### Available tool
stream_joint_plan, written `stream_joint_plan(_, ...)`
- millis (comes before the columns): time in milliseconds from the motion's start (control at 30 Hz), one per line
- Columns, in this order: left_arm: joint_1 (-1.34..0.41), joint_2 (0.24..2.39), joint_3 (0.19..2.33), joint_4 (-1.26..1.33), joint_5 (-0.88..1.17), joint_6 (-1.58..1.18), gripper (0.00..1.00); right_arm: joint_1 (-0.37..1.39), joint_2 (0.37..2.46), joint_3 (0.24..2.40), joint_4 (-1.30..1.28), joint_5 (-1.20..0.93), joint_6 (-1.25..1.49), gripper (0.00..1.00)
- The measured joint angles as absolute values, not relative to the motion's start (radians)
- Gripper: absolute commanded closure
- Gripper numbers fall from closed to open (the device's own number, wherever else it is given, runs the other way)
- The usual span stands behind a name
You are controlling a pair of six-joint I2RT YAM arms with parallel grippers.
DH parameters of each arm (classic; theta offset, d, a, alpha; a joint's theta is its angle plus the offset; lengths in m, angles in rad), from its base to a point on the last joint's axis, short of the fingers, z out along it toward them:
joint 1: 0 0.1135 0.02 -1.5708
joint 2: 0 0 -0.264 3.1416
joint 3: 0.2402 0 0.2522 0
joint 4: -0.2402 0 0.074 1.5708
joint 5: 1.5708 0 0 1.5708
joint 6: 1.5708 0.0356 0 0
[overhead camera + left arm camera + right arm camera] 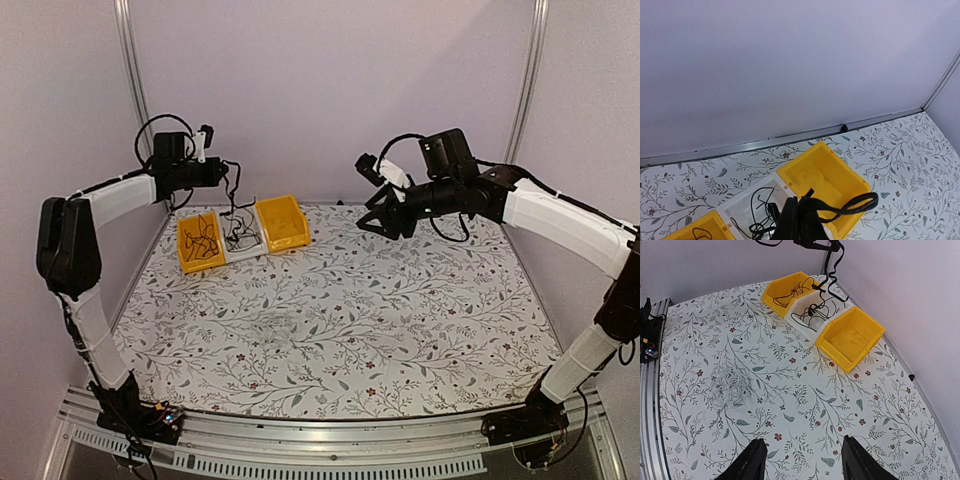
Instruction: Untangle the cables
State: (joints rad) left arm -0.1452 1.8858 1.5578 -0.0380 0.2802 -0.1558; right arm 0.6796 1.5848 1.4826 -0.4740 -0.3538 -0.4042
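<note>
My left gripper (218,174) is raised above the bins at the back left, shut on a black cable (233,205) that hangs down into the white bin (247,254). In the left wrist view the cable (860,202) loops out to the right of the shut fingers (790,220). More black cable lies in the white bin (807,326) and in the left yellow bin (186,262). A white cable tangle (727,385) lies on the table. My right gripper (385,222) hovers open over the back of the table, its fingers (752,460) wide apart with nothing between them.
Three bins stand in a row at the back left: yellow, white, then an empty yellow bin (268,212). The purple back wall and a metal rail (790,140) run just behind them. The floral tablecloth (400,320) covers the table.
</note>
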Motion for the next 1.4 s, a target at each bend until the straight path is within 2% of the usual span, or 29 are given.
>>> stream_joint_plan(333,-0.144,1.927,1.493,-0.067,0.248,-0.186,1.0,0.68,1.585,1.477,-0.474,-0.349,-0.408,0.45)
stream_joint_plan(633,-0.168,2.053,1.55,-0.181,0.141,-0.24,1.0,0.679,1.585,1.46,-0.475,-0.349,-0.409,0.45)
stream_joint_plan(867,-0.206,2.17,1.691,-0.314,0.079,-0.275,0.84,0.675,1.585,1.45,-0.475,-0.35,-0.414,0.45)
stream_joint_plan(1033,-0.212,2.185,1.768,-0.429,0.055,-0.311,0.63,0.672,1.589,1.438,-0.474,-0.351,-0.423,0.45)
stream_joint_plan(1167,-0.214,2.143,1.765,-0.498,0.039,-0.327,0.52,0.671,1.615,1.438,-0.471,-0.359,-0.43,0.45)
stream_joint_plan(1400,-0.221,1.944,1.627,-0.583,0.042,-0.325,0.48,0.67,1.732,1.469,-0.474,-0.424,-0.447,0.48)
